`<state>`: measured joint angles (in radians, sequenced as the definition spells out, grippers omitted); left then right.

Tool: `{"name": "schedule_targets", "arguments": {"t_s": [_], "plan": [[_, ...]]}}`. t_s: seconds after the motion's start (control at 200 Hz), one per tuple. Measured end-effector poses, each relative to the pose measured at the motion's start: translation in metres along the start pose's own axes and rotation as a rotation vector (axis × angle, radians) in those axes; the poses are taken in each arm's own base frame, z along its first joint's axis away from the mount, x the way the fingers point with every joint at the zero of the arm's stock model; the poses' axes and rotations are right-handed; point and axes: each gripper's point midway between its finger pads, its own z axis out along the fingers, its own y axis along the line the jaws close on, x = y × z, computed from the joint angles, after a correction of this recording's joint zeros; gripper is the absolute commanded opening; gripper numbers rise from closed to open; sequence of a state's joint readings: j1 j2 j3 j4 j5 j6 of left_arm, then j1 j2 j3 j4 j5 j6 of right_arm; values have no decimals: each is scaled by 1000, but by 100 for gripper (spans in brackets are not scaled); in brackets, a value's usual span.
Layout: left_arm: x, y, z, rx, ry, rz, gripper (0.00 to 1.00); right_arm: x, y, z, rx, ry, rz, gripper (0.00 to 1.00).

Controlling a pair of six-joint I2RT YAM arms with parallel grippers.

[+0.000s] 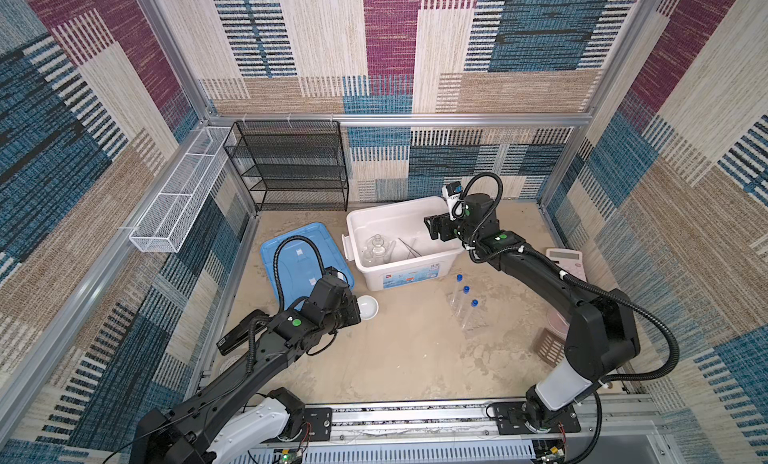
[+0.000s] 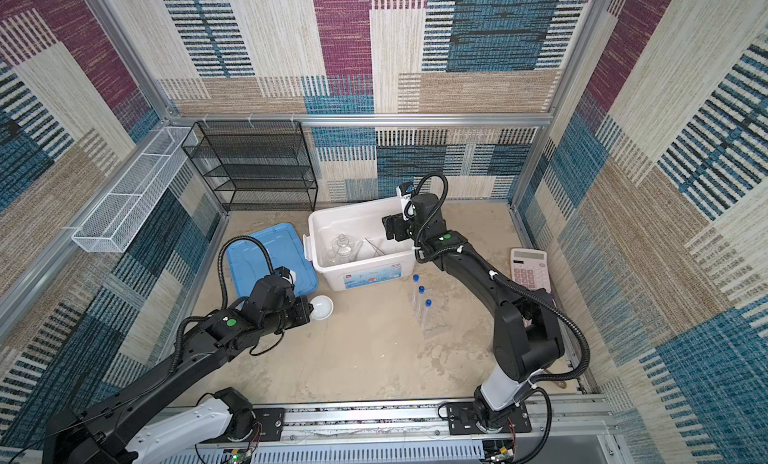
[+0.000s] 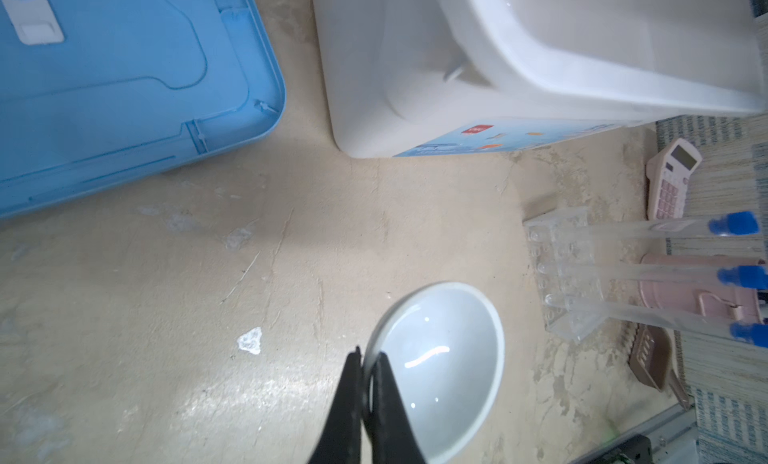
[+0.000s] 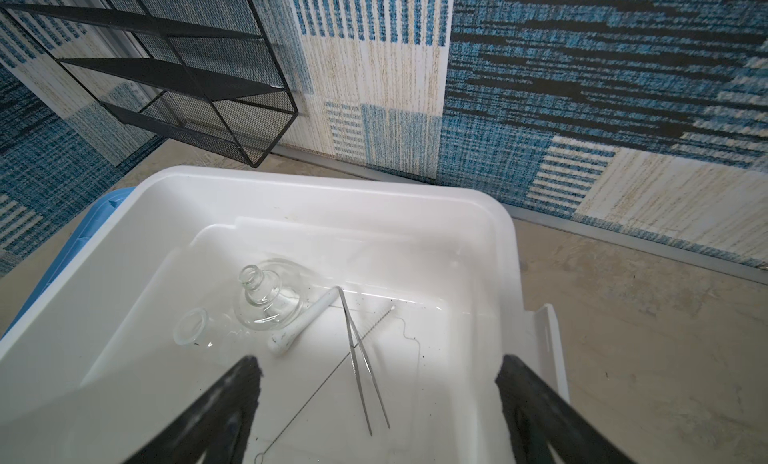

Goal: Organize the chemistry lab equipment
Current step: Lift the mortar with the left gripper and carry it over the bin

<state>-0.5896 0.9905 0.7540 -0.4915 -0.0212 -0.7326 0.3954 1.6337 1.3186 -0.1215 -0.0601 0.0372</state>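
Okay, your left gripper [image 3: 368, 360] is clamped on the rim of the small white bowl [image 3: 440, 366], 1 finger inside, 1 outside. In both top views that bowl is left of centre above the counter [image 1: 415, 358], just off the front corner of the blue lid [image 1: 299, 250]. It's lifted, not resting.

The pestle [image 4: 305, 320] is apart from it, lying on the floor of the white bin [image 4: 332, 188] and touching a clear flask-shaped glass piece [image 4: 266, 300]. A small clear glass dish [image 4: 191, 327] sits just beside that. The metal tweezers [image 4: 361, 366] lie with their joined end at the pestle and cross the thin rod [image 4: 332, 374], which runs diagonally. Can't tell which is on top.

Your right gripper [image 4: 376, 364] hangs over the bin's right side, jaws wide apart, nothing between them.

The 3 clear blue-capped tubes [image 1: 466, 290] stand in the clear welled tray [image 3: 557, 250] on the counter in front of the bin, toward the right and well apart from the bowl. The pink calculator [image 1: 567, 262] lies right of the bin, partly behind your right arm. The pink cup [image 3: 681, 291] is behind the tubes in the left wrist view, contents hidden.

The black mesh shelf [image 1: 291, 167] stands at the back wall. The white wire basket [image 1: 178, 192] hangs on the left wall.
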Motion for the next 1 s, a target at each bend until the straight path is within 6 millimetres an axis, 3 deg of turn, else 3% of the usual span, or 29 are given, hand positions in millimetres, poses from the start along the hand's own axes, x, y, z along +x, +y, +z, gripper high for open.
{"name": "schedule_targets", "arguments": {"t_s": [0.285,0.516,0.641,0.791,1.002], "plan": [[-51,-44,-23,66,-89,68,0,-6,-23,-12,22,-31,40,93],[-98,-90,-14,106,-134,184,0,-7,-37,-29,21,-57,77,95],[-125,-122,8,138,-133,261,0,-8,-50,-40,34,-79,100,95],[-143,-151,49,160,-86,340,0,-4,-61,-51,50,-87,125,96],[-148,-172,115,173,24,400,0,1,-79,-69,81,-106,166,98]]}}
